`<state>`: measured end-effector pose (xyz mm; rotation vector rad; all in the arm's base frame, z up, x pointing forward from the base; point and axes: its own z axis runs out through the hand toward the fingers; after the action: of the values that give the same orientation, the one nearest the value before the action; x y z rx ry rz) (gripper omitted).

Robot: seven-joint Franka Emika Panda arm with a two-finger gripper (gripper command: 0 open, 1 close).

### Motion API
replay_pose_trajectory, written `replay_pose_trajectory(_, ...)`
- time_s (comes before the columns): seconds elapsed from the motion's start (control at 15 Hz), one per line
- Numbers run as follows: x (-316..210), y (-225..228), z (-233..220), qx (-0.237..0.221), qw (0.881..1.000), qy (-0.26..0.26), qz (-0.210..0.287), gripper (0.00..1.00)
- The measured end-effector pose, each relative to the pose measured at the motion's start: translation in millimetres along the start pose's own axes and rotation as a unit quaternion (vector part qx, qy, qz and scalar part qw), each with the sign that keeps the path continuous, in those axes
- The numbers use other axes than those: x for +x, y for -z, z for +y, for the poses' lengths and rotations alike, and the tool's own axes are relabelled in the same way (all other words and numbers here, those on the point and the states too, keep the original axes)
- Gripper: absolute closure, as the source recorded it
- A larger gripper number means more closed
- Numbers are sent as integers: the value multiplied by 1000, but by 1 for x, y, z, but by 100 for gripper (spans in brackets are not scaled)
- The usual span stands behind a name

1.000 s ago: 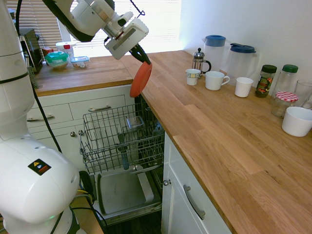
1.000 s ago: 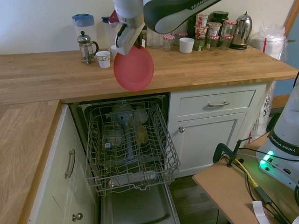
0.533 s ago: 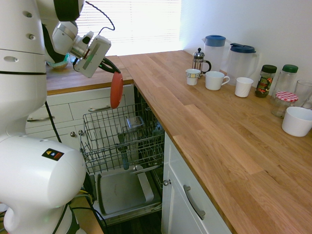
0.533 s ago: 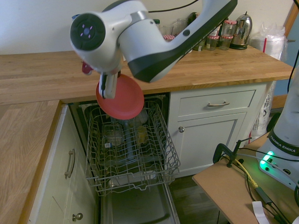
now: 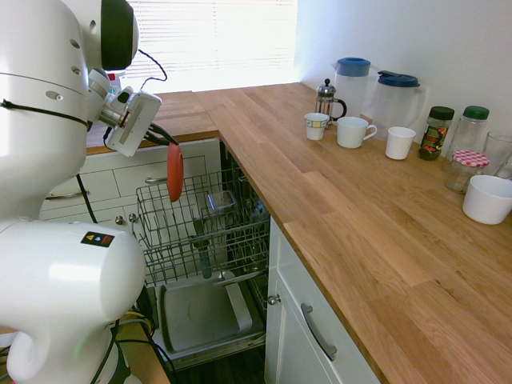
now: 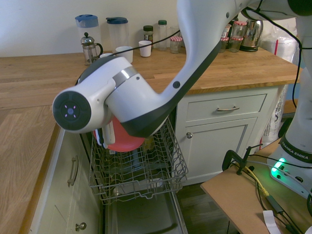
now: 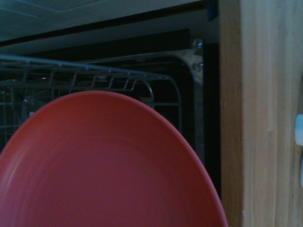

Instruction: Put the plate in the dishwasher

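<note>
Precariously, the fingers (image 5: 165,141) pinch the plate (image 5: 174,172) by its rim, edge-on above the pulled-out rack (image 5: 200,228).
Held only at the edge, it could twist or slip, catching the dishwasher (image 5: 210,308) wires instead of a slot.

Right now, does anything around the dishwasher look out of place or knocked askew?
Nothing stands out. The plate hangs on edge in the gripper over the pulled-out dishwasher rack, and the mugs on the counter stand upright.
</note>
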<state>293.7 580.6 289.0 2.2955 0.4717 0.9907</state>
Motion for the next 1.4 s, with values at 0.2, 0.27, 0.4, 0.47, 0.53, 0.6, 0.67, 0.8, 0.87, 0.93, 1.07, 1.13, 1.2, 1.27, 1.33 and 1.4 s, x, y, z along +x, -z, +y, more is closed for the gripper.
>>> replay_pose_trajectory(0.2,-13,-12,-13,-7,1000,24,-6,100)
replay_pose_trajectory(0.27,-15,-17,-17,-9,999,30,-9,100)
replay_pose_trajectory(0.4,-14,-27,-23,-11,999,40,-15,100)
replay_pose_trajectory(0.47,-13,-32,-27,-10,999,43,-19,100)
replay_pose_trajectory(0.53,-11,-36,-31,-10,999,41,-24,100)
replay_pose_trajectory(0.6,-6,-38,-35,-9,999,34,-29,100)
replay_pose_trajectory(0.67,-5,-37,-36,-10,999,35,-29,100)
replay_pose_trajectory(0.8,-5,-37,-44,-16,998,51,-26,100)
replay_pose_trajectory(0.87,-5,-35,-51,-20,998,60,-22,100)
replay_pose_trajectory(0.93,-5,-32,-58,-23,997,66,-18,100)
replay_pose_trajectory(1.07,-4,-27,-70,-29,997,76,-8,100)
replay_pose_trajectory(1.13,-4,-27,-76,-31,996,81,-5,100)
replay_pose_trajectory(1.2,-5,-28,-81,-32,996,84,-4,100)
replay_pose_trajectory(1.27,-7,-30,-87,-34,996,87,-3,100)
replay_pose_trajectory(1.33,-10,-32,-92,-36,995,90,-2,100)
replay_pose_trajectory(1.4,-14,-34,-96,-37,995,93,-3,100)
